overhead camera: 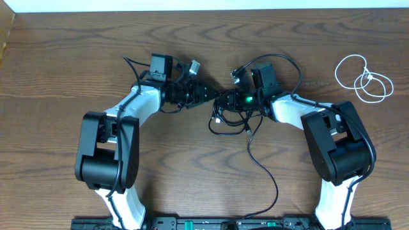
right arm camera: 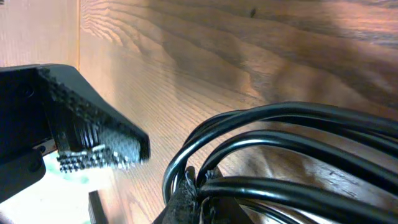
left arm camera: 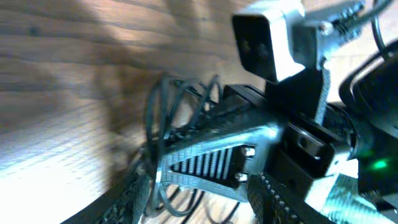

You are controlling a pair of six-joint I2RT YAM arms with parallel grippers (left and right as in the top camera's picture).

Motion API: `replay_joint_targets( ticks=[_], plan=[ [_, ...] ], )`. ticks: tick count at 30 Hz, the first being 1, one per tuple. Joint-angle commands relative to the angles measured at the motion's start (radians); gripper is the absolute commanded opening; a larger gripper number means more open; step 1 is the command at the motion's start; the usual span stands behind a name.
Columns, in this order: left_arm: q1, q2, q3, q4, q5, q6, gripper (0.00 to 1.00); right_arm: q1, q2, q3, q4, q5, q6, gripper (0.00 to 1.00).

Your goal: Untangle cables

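Meeting nose to nose near the middle of the desk [overhead camera: 64, 64], the left gripper [overhead camera: 209, 96] and the right gripper [overhead camera: 222, 102] point at each other over the black cable [right arm camera: 298, 111]. This cord lies bunched in several loops at mid-desk, just on the near side of the two tips. One long tail runs off from the bundle toward the near edge. The right gripper's jaws are pressed together, and the right wrist view shows the gathered black loops coming together at its tip, so it is pinching that cord. From the left wrist view, the left gripper's dark ribbed fingers [left arm camera: 127, 199] stand spread, with the grey ribbed finger of the right gripper between them. Thin black loops rise just beyond it. Whether the left fingers touch the cord cannot be told, and nothing shows clamped between them. The white cable [overhead camera: 366, 76] lies well apart from all this, coiled in a few loose rings close to the desk's right edge, toward the far right corner, clear of both arms.
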Motion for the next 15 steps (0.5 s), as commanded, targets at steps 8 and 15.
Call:
replay_joint_targets(
  ticks=[8, 15],
  plan=[
    [-0.018, 0.000, -0.013, -0.101, -0.179, 0.123, 0.45, -0.012, -0.008, 0.018, 0.003, -0.051, -0.039, 0.01],
    [-0.024, 0.003, -0.013, -0.116, -0.204, 0.136, 0.45, -0.014, -0.008, 0.018, 0.041, -0.105, -0.046, 0.01]
  ],
)
